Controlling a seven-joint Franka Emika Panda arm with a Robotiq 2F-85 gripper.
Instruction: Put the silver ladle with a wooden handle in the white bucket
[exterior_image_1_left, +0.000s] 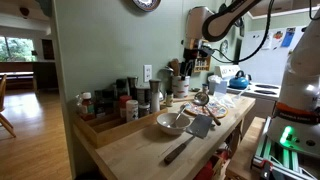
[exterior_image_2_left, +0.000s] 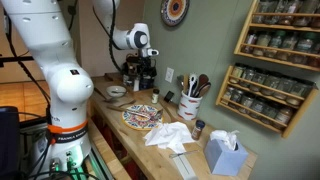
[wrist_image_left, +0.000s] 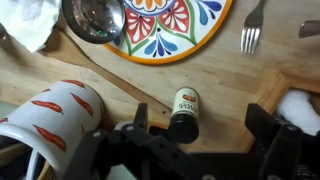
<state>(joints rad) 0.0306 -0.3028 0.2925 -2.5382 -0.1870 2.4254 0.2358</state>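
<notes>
In the wrist view the silver ladle (wrist_image_left: 95, 18) lies on the wooden counter. Its shiny round bowl rests against the painted plate (wrist_image_left: 175, 30), and a separate wooden spoon's slim brown handle runs diagonally down toward the gripper. The white bucket (wrist_image_left: 50, 115), patterned with red chilies, stands at the lower left next to one finger. It also shows in both exterior views (exterior_image_2_left: 190, 104) (exterior_image_1_left: 180, 86) with tools sticking up. My gripper (wrist_image_left: 203, 125) is open and empty, hovering above the counter (exterior_image_2_left: 140, 68) (exterior_image_1_left: 190, 52). I can make out the ladle in the first exterior view.
A small dark spice jar (wrist_image_left: 183, 110) lies between my fingers. A fork (wrist_image_left: 250, 36) and white cloth (wrist_image_left: 25, 25) lie by the plate. A shallow bowl (exterior_image_1_left: 172, 123), a dark-handled spatula (exterior_image_1_left: 193, 132), spice racks (exterior_image_2_left: 270, 70) and a tissue box (exterior_image_2_left: 225, 155) are nearby.
</notes>
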